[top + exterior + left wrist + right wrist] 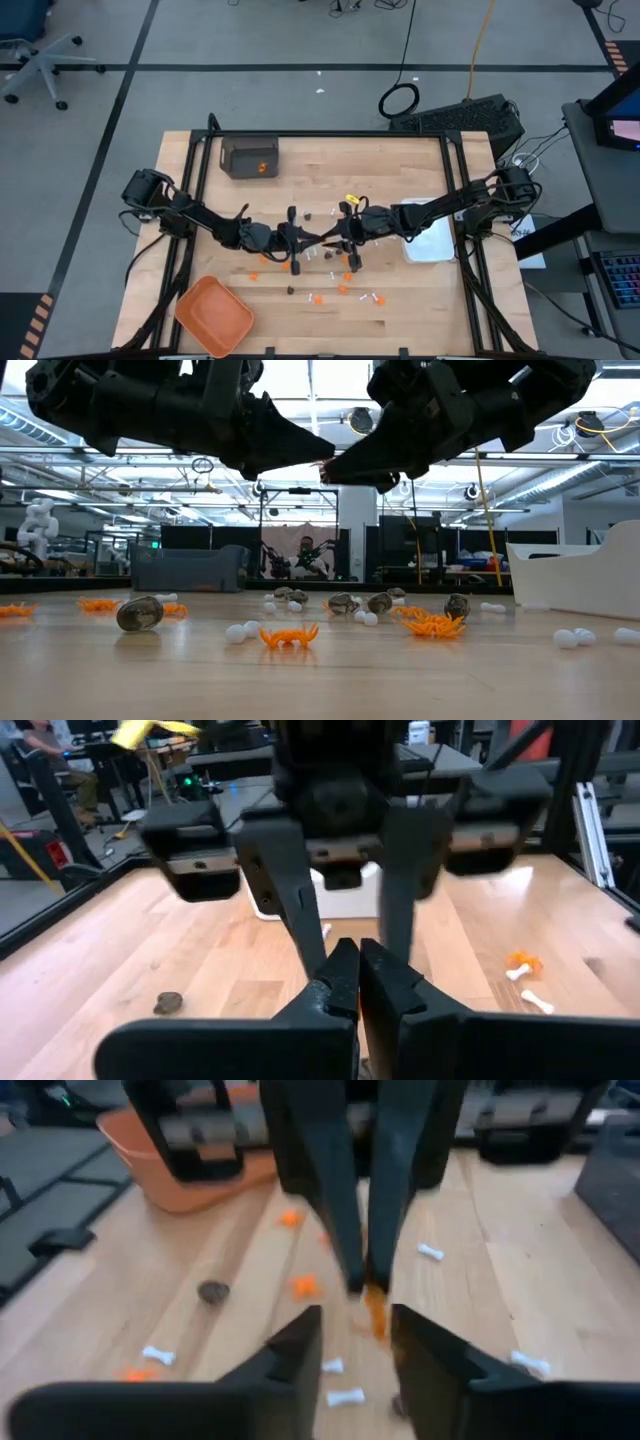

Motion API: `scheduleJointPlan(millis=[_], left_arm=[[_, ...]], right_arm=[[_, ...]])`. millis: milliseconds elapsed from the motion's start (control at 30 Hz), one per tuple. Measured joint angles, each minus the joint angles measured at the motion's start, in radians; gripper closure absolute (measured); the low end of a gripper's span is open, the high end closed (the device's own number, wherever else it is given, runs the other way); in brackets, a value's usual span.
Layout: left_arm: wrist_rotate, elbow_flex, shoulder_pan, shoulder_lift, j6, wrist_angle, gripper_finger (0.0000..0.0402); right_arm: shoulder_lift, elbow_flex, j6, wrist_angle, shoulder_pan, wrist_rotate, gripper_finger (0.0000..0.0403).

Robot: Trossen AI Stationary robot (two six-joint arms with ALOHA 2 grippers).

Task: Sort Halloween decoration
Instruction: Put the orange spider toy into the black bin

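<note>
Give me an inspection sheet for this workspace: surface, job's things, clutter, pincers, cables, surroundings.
Surface: wooden table, black frame round it.
Job's things: orange bits, dark bits and white sticks strewn over mid-table; orange tray at the near-left corner, white dish at right, grey box at the back left.
Clutter: none on the table.
Pincers: left pincer shut on an orange bit; right pincer open, facing it tip to tip above mid-table.
Cables: loops on the floor behind the table.
Surroundings: office chair at far left, lab benches beyond.
</note>
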Motion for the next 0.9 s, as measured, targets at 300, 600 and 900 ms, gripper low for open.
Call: scheduleJointPlan(millis=[300,600,900], left_arm=[[-0.003,0.0,0.019,-0.008,-0.116,0.069,0.0402],[0.047,0.0,0.094,-0.008,-0.362,0.124,0.0402],[0.147,0.0,0.155,-0.008,-0.453,0.181,0.0402]], right_arm=[[0.0,0.0,0.015,-0.099,0.0,0.039,0.0191],[-0.001,-0.024,0.066,-0.066,0.008,0.068,0.0193],[-0.001,-0.129,0.038,0.091,0.04,0.069,0.0195]])
